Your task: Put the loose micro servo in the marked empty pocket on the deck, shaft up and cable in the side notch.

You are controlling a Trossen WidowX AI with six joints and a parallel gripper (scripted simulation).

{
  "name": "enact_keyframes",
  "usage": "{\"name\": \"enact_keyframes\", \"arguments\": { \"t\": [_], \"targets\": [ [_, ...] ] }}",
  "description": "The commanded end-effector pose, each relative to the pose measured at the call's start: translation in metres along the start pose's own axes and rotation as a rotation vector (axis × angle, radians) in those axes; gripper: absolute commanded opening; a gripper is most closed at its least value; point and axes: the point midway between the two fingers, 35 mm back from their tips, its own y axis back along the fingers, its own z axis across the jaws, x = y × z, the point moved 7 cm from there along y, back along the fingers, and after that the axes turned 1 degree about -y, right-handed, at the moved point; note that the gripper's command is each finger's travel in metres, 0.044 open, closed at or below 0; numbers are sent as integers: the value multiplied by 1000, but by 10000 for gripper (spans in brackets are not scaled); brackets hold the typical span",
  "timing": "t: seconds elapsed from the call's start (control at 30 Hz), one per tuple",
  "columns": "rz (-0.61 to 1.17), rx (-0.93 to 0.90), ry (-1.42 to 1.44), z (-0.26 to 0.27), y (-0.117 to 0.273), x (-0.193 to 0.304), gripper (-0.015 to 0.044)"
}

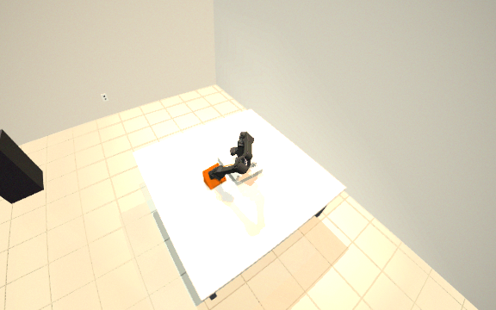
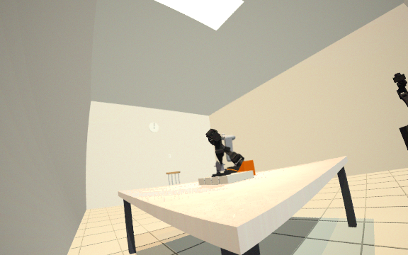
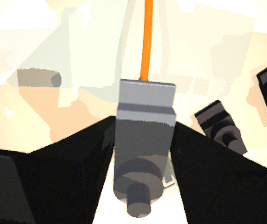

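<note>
In the wrist view my gripper (image 3: 143, 125) is shut on the grey micro servo (image 3: 144, 143). The servo's round output shaft (image 3: 138, 199) faces the camera, and its orange cable (image 3: 146, 23) runs away from the far end over the pale surface. A second dark servo (image 3: 218, 125) lies to the right of the fingers. In the top view the arm (image 1: 239, 157) bends low over the pale deck (image 1: 245, 174). In the exterior view the gripper (image 2: 219, 166) hangs just above the deck (image 2: 227, 178). The marked pocket is too small to make out.
A black stand (image 1: 3, 165) with another device stands on the floor away from the table.
</note>
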Motion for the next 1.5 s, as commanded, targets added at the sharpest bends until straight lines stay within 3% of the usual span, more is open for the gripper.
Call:
{"name": "enact_keyframes", "arguments": {
  "t": [0.0, 0.3, 1.47],
  "targets": [
    [7, 1, 6, 14, 1, 11, 0],
    [8, 1, -79, 22, 1, 19, 0],
    [6, 6, -1292, 22, 1, 19, 0]
  ]
}}
